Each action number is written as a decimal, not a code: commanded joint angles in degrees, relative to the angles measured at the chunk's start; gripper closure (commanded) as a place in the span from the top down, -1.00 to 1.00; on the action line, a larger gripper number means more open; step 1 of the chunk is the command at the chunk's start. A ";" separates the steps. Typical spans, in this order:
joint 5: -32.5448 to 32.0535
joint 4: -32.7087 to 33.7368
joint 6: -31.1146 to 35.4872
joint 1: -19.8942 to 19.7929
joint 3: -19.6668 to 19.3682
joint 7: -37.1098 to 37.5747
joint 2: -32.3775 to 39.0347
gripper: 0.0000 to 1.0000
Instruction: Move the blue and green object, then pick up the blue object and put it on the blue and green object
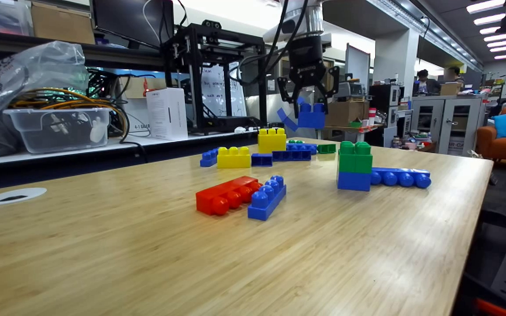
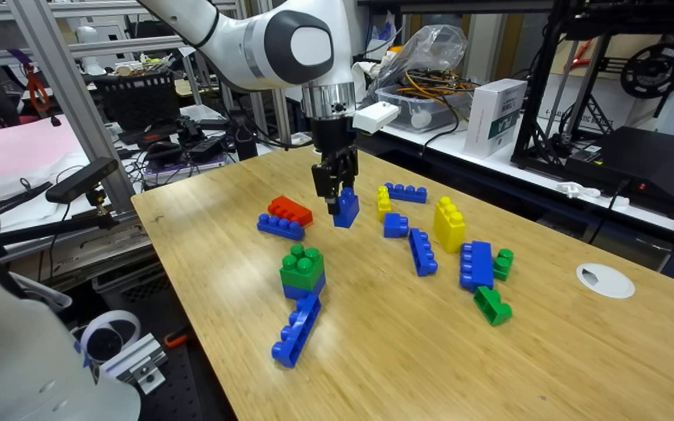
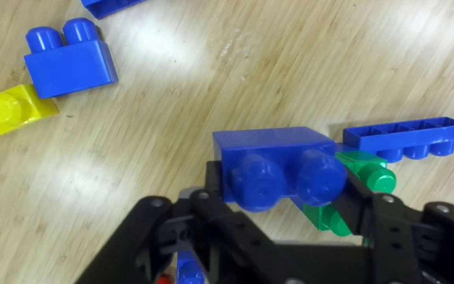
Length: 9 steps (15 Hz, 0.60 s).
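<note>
blue brick [image 1: 311,119] hangs clenched in our jaws above the surface [image 1: 345,245], upper middle in an exterior view; we see the green-and-blue tower [image 1: 355,164] right of centre.

In the matt black gripper [image 3: 282,179], the blue brick [image 3: 274,138] is smooth, glossy plastic. In an exterior view the blue and green tower [image 1: 354,164], at three o'clock, has the same moulded shine, as does the red brick [image 1: 224,193] toward seven; the tabletop [image 1: 147,263] is fine-grained wood with a satin sheen, the bag [image 1: 51,66] near ten is crinkled, see-through plastic. At twelve o'clock in an exterior view, a wrist collar [image 2: 330,100] of polished metal gleams.
</note>
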 commanded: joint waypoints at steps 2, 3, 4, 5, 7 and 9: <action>3.74 -3.28 -0.84 0.69 -0.77 -4.13 -4.36 -0.10; 4.48 -3.68 -1.28 0.81 -0.86 -4.51 -4.91 -0.10; 5.11 -4.17 -1.58 0.92 -0.98 -4.93 -5.49 -0.10; 5.61 -4.71 -1.89 1.00 -1.11 -5.10 -6.00 -0.10; 6.43 -5.80 -2.22 1.07 -1.38 -5.32 -6.94 -0.10; 7.08 -6.81 -2.17 1.09 -1.74 -5.27 -7.67 -0.10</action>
